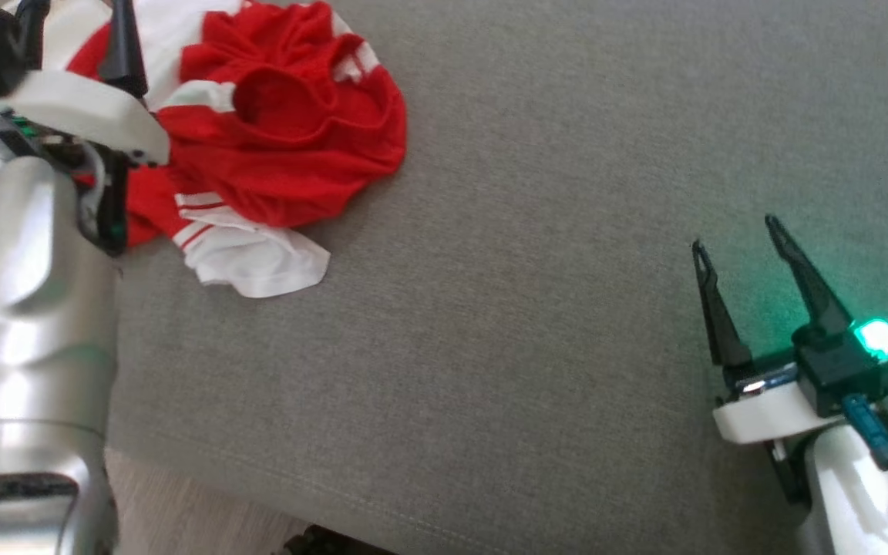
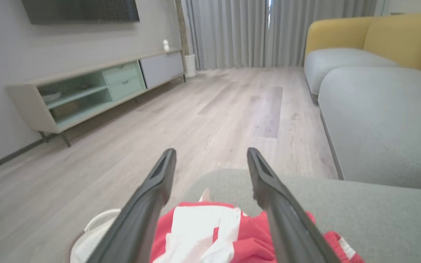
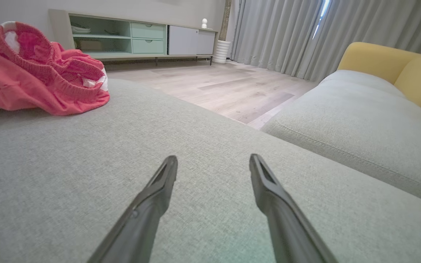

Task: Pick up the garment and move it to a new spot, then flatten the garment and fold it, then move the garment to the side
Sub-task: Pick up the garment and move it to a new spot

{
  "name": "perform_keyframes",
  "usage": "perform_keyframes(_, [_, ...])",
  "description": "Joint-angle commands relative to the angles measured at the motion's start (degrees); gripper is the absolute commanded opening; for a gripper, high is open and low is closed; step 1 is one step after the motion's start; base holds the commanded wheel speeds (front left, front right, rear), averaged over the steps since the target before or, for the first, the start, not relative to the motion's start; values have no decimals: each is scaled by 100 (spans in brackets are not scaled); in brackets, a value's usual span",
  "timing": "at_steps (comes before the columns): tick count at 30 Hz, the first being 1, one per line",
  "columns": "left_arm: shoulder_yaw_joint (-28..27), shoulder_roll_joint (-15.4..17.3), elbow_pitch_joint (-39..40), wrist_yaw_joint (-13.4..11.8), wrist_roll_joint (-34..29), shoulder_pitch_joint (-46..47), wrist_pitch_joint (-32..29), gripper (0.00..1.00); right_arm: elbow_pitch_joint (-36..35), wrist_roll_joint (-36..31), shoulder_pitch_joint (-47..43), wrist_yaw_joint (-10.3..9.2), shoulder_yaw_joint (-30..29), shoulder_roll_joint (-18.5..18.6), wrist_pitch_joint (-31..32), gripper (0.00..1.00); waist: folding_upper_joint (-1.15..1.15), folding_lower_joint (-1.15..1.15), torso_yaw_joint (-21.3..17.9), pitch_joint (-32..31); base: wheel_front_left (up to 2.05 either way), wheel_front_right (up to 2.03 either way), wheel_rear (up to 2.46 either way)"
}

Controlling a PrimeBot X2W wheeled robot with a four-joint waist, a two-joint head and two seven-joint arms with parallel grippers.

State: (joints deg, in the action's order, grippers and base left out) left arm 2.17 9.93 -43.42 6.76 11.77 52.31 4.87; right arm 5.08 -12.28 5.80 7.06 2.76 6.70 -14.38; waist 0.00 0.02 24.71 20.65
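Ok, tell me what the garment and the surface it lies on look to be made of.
Garment: likely thin, soft knit or jersey-like fabric, matte red and white; it crumples into loose folds, with a ribbed band. Grey surface: probably woven upholstery cloth, matte; fine weave and a stitched seam show.

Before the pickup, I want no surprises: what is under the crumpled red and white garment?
The garment rests on the grey cushion, whose bare fabric shows beside it. Anything directly beneath the heap is hidden by its folds.
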Motion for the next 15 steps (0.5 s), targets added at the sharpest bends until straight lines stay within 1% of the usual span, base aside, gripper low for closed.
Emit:
perform_keyframes(1, [-98,390,-106,35,139,295,-196,100,-255,-58,163,43,150,89,-62,100,0,-2,-197,239,0,0,0])
perform_keyframes(5, [32,491,-910,66,457,622,-816,100,-368,-96,126,43,123,209,-62,100,0,-2,-315,402,0,0,0])
perform_keyframes(6, [32,491,-910,66,457,622,-816,100,-368,-96,126,43,123,209,-62,100,0,-2,-315,402,0,0,0])
perform_keyframes(7, [148,413,-1194,69,731,690,-1118,100,-415,-104,115,43,94,272,-62,100,0,-2,-364,459,0,0,0])
perform_keyframes(10, [303,370,-1399,70,997,681,-1405,100,-457,-109,109,43,59,317,-62,100,0,-2,-409,496,0,0,0])
perform_keyframes(12, [483,418,-1547,71,1143,633,-1569,100,-497,-110,127,43,46,340,-62,100,0,-2,-466,532,0,0,0])
perform_keyframes(13, [579,460,-1594,71,1185,598,-1583,38,-511,-110,150,43,47,341,-62,100,0,-2,-496,545,0,0,0])
perform_keyframes(14, [660,493,-1621,71,1236,567,-1554,0,-523,-112,176,43,57,335,-62,100,0,-2,-530,552,0,0,0])
perform_keyframes(15, [734,508,-1633,71,1306,541,-1513,0,-536,-116,196,43,59,323,-62,100,0,-2,-554,555,0,0,0])
